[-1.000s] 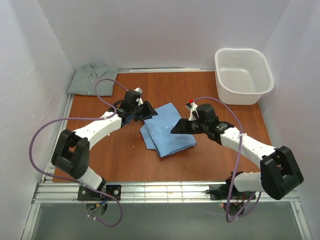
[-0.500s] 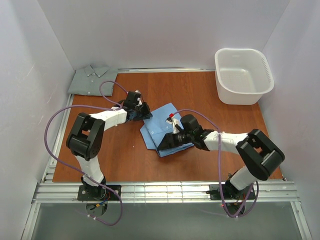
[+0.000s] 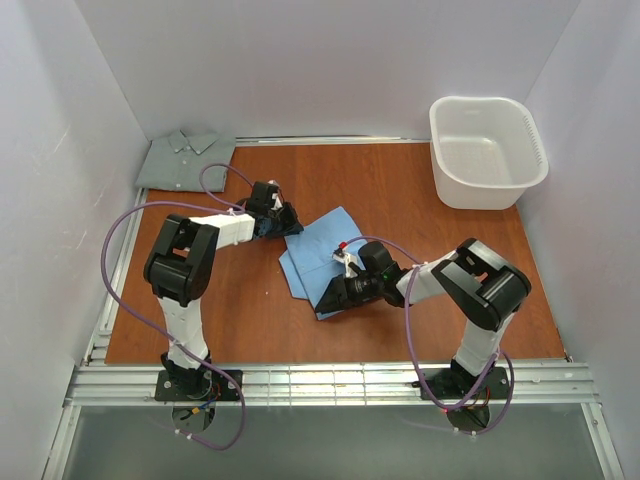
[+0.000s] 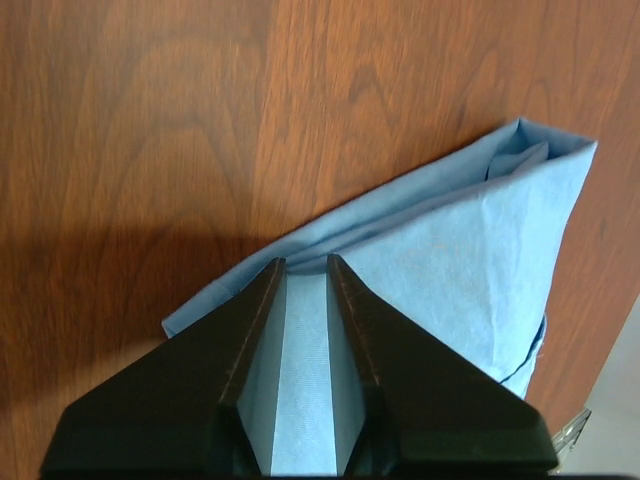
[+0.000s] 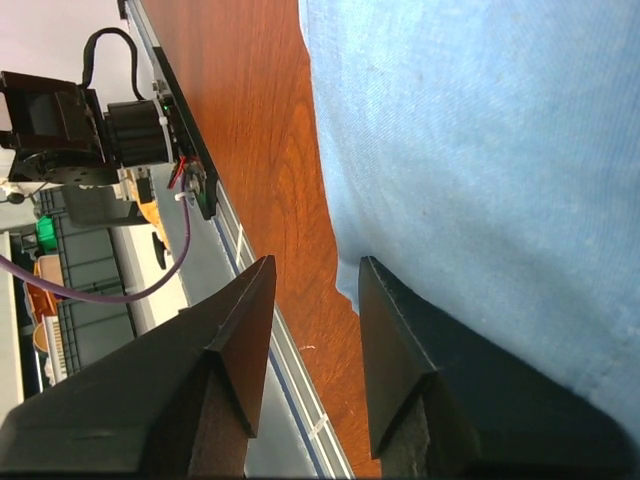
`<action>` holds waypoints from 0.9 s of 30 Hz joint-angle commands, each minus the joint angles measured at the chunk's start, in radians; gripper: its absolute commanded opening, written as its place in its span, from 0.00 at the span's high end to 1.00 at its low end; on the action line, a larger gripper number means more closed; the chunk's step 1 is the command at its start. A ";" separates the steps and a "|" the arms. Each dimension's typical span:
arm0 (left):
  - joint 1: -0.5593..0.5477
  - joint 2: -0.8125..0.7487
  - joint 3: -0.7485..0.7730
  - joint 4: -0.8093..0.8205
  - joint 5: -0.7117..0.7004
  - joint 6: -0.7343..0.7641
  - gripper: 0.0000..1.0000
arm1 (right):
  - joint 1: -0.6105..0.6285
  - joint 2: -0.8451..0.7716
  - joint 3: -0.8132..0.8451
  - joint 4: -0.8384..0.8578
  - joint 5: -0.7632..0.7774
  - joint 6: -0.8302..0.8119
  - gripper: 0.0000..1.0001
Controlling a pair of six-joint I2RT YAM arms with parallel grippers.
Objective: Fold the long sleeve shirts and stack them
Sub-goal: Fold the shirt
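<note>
A light sky-blue long sleeve shirt lies folded in the middle of the wooden table. My left gripper is at its far left corner. In the left wrist view that gripper stands narrowed to a slit, shut on the blue cloth that fills the gap. My right gripper is low at the shirt's near corner. In the right wrist view it is open, one finger over the blue shirt and bare wood between the tips. The grey-green shirt lies folded at the back left.
A white plastic basket stands at the back right corner. White walls close in the table on the left, back and right. A metal rail runs along the near edge by the arm bases. Purple cables loop off both arms.
The left jaws have narrowed onto the blue shirt's far left corner. The right gripper slid left and nearer to the shirt's near corner, its jaws narrowing. Both elbows have folded in.
</note>
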 commanded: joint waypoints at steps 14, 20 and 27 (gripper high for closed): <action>-0.145 -0.485 -0.076 -0.085 -0.050 0.062 0.39 | -0.305 -0.301 -0.041 -0.156 -0.137 -0.160 0.60; -0.351 -0.537 -0.258 -0.057 0.009 -0.097 0.49 | -0.411 -0.229 -0.093 -0.166 -0.235 -0.269 0.62; -0.399 -0.476 -0.407 0.040 -0.025 -0.216 0.59 | -0.527 -0.047 -0.130 -0.163 -0.297 -0.291 0.70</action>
